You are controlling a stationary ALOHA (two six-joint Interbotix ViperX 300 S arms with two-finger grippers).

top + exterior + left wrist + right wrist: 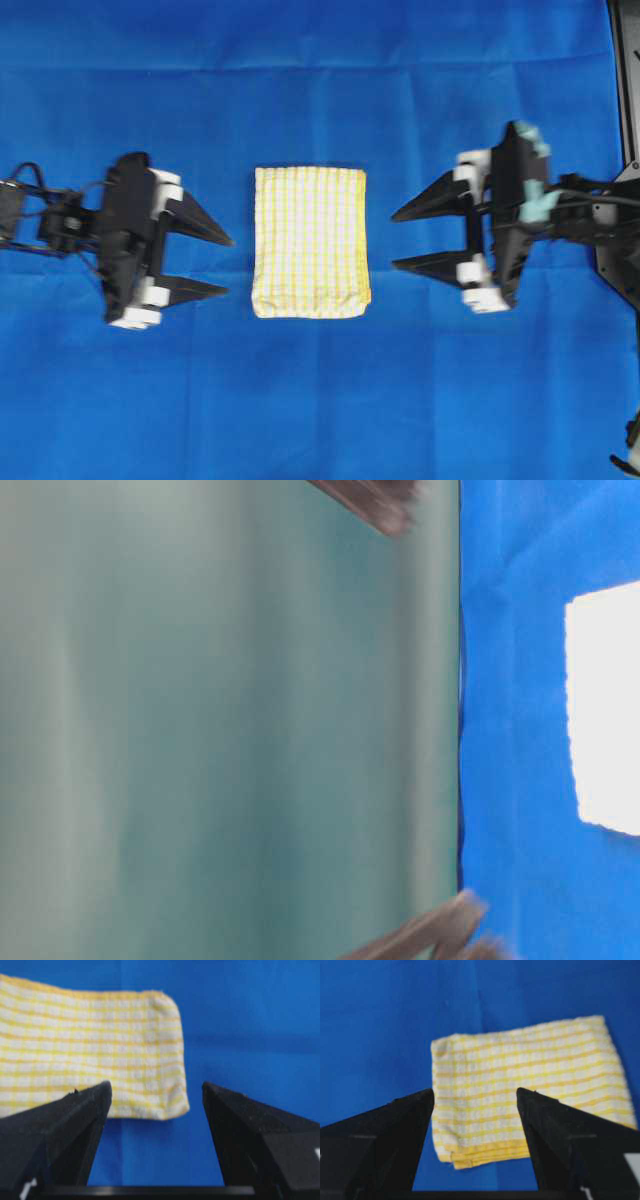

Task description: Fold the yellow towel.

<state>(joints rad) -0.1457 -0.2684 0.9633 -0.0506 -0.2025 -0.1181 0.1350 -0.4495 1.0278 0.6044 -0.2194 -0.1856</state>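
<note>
The yellow towel (310, 242) lies folded into a small upright rectangle in the middle of the blue cloth. It shows in the left wrist view (90, 1050) and the right wrist view (530, 1095), with stacked yellow hems along its near edge. In the table-level view it is a washed-out white patch (605, 705). My left gripper (225, 265) is open and empty, just left of the towel. My right gripper (400, 240) is open and empty, just right of it. Neither touches the towel.
A large plain blue cloth (320, 400) covers the table. A dark stand edge (625, 90) runs down the far right. A grey-green wall (220, 720) fills most of the table-level view.
</note>
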